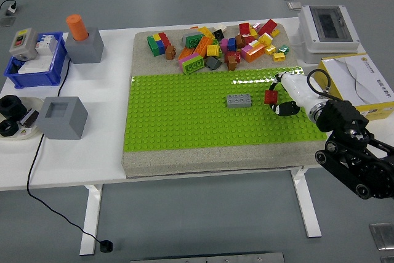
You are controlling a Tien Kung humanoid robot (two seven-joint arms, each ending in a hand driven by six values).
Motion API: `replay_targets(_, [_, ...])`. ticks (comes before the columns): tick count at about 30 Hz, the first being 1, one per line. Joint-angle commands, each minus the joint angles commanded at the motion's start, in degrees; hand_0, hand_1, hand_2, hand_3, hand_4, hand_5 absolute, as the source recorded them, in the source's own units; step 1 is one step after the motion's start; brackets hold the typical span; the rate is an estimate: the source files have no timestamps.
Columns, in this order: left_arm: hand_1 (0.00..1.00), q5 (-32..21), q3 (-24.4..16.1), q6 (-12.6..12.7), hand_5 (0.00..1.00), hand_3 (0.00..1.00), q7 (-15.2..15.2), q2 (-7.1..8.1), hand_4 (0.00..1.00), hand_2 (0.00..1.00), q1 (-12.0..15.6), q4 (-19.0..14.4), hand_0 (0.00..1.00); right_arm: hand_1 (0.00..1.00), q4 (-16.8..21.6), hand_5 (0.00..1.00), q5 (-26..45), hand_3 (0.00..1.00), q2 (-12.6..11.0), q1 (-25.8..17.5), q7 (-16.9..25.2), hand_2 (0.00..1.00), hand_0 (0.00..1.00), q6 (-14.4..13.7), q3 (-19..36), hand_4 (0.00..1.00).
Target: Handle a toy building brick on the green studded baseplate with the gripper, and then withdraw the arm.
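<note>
I have the right hand point(278, 98) over the right part of the green studded baseplate point(184, 121), its black fingers point(295, 87) pinched on a small red brick point(271, 97), which sits at the fingertips just to the right of the grey brick point(239, 100) already seated on the plate. I cannot tell from this height whether the red brick is touching the studs or hanging a little above them. The left arm is nowhere in my view. What worries me first is alignment: if I press down with the brick slightly rotated or straddling the stud rows, it will sit crooked or pop sideways out of the pinch. The grip looks like a fingertip hold on a small, smooth piece, so a hard push could make it twist between the fingers. The grey brick is near; drifting further left could knock into it and shift it or block the red one from seating. On the pull-back, if the fingers part only partway, the brick may come up with them. The loose pile of coloured bricks point(215, 44) beyond the plate's far edge and the white box point(354, 81) on the tabletop point(74, 158) beside my forearm also need a clear path.
</note>
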Motion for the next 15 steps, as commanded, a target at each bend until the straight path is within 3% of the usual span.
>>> replay_targets(15, [0.762,0.21,-0.08,0.13,0.779,0.535,-0.05,-0.02,0.998,0.705,-0.31,0.00,0.774,0.816,-8.62,0.195,2.33,0.541,3.17,3.47,4.13,0.880,0.702,-1.95,-3.71,0.686])
